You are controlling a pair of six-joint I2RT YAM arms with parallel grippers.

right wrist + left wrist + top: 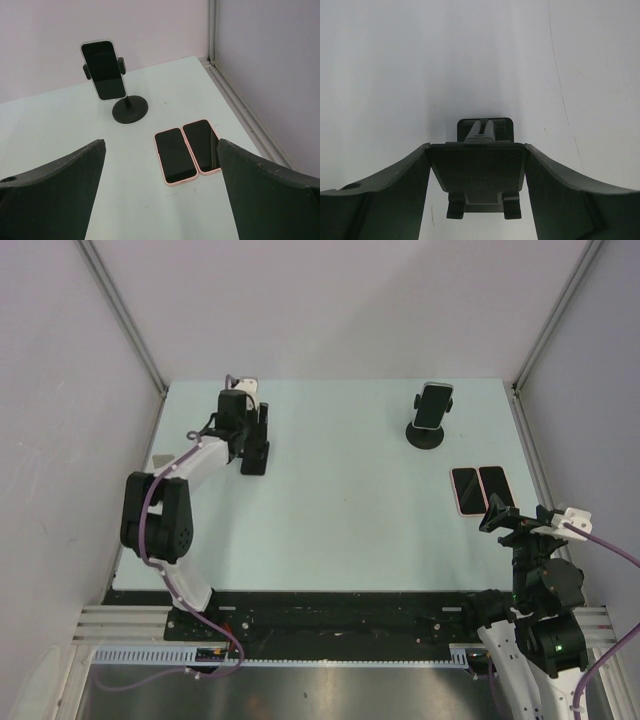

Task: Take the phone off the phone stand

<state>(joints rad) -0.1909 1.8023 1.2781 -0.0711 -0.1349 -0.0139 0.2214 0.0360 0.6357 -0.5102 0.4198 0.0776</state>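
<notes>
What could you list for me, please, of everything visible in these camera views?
phone: one, dark screen with pale edge, far right, clamped upright in the stand
phone stand: one, black, round base, far right
flat phones: two, pink cases, side by side, screens up, near right
holder: one, black, far left, empty
table: one, pale green, under everything
left claw: one, black, far left, fingers either side of the holder
right claw: one, black, near right, open and empty, by the flat phones
</notes>
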